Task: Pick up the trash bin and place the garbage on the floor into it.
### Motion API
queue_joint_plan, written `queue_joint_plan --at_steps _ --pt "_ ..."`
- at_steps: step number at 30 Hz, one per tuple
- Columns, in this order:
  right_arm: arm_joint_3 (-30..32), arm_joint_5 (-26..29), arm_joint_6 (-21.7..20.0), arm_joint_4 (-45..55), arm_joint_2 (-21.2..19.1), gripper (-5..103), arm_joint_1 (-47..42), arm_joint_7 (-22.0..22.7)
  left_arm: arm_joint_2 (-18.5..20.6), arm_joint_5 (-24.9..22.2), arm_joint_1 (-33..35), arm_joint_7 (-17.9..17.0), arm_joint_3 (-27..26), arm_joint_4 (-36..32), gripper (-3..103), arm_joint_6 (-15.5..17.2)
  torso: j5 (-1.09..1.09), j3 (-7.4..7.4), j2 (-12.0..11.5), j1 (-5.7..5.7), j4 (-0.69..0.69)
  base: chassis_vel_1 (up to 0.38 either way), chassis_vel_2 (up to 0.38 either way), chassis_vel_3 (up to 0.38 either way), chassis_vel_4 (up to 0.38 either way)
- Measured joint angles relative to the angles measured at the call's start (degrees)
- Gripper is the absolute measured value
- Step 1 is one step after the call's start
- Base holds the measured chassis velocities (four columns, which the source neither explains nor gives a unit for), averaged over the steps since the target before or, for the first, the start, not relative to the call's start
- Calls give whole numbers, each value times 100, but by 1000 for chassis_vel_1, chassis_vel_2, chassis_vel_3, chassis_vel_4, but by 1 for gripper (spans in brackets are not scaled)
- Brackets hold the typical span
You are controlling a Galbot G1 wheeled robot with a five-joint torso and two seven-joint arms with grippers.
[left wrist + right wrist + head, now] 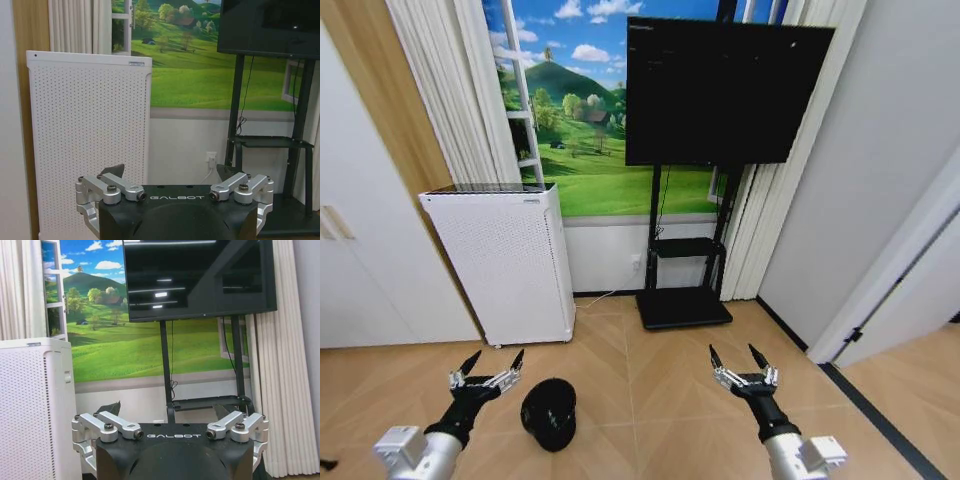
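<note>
Wooden floor [650, 390], trash bin [549, 413], white appliance [505, 262]

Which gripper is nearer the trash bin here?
Left. The left gripper hovers open just up and left of the trash bin on the floor; the right gripper is open, well off to the bin's right.

Bright, even indoor light; ceiling lamps glare as streaks on the large black television screen [200, 277]; head view's edges bend.
</note>
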Motion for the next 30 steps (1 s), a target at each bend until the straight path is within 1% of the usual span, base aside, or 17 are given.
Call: queue_joint_plan --at_steps 2,3,4,8,9,11,16,17,18,21,24,25,26,27,28,29,30 --pt "0 0 0 0 0 100 0 0 0 0 0 0 0 0 100 0 1 1 -2 1 0 377 -384 -358 398" --pt "0 0 0 0 0 100 0 0 0 0 -1 0 0 0 100 0 2 1 -3 1 -2 377 -384 -388 394" --pt "0 0 0 0 0 100 0 1 -1 0 0 0 0 0 100 0 2 0 -3 0 1 366 -352 -388 359" --pt "0 0 0 0 0 100 1 0 0 0 0 0 0 1 100 0 1 0 -4 0 1 358 -345 -354 364" --pt "0 0 0 0 0 100 1 0 0 0 0 0 0 0 100 0 1 0 -6 0 -2 324 -366 -376 351" --pt "0 0 0 0 0 100 1 1 0 0 0 0 0 1 100 0 2 -1 -5 0 0 324 -360 -351 350" --pt "0 0 0 0 0 100 0 0 0 0 -1 0 0 1 100 0 2 -2 -7 0 -2 361 -350 -348 324" --pt "0 0 0 0 0 100 1 1 0 0 -1 0 0 1 100 0 0 -2 -8 0 0 345 -358 -349 365" --pt "-1 0 0 0 0 100 1 0 0 0 -1 0 0 1 100 0 4 -2 -9 0 -2 358 -351 -349 339" --pt "0 0 0 1 0 100 1 0 0 0 -1 0 0 1 100 0 -3 -4 -9 -2 0 358 -339 -360 357" --pt "0 0 0 2 0 100 1 0 -1 0 -1 0 0 1 100 0 5 -3 -10 -1 -1 364 -357 -351 349" --pt "0 0 0 1 0 100 -1 1 0 0 -1 1 0 1 100 0 5 -4 -10 -2 -2 345 -344 -321 320" --pt "0 0 0 2 0 100 -1 0 -1 0 0 0 0 1 100 0 -4 -7 -8 -6 3 273 -308 -321 276" --pt "0 0 0 2 0 100 -1 0 -1 0 0 0 0 1 100 0 -4 -7 -8 -6 3 273 -308 -321 276" --pt "-1 0 0 2 0 100 -1 0 0 0 1 -1 -1 1 100 0 -2 -6 -9 -6 3 218 -114 -230 276" --pt "-1 0 0 2 0 100 -2 0 0 0 1 -1 -1 1 100 0 4 -5 -9 -6 0 218 -134 -211 187" --pt "-1 0 0 2 0 100 -2 0 0 0 1 -1 -1 1 100 0 4 -5 -9 -6 0 218 -134 -211 187"
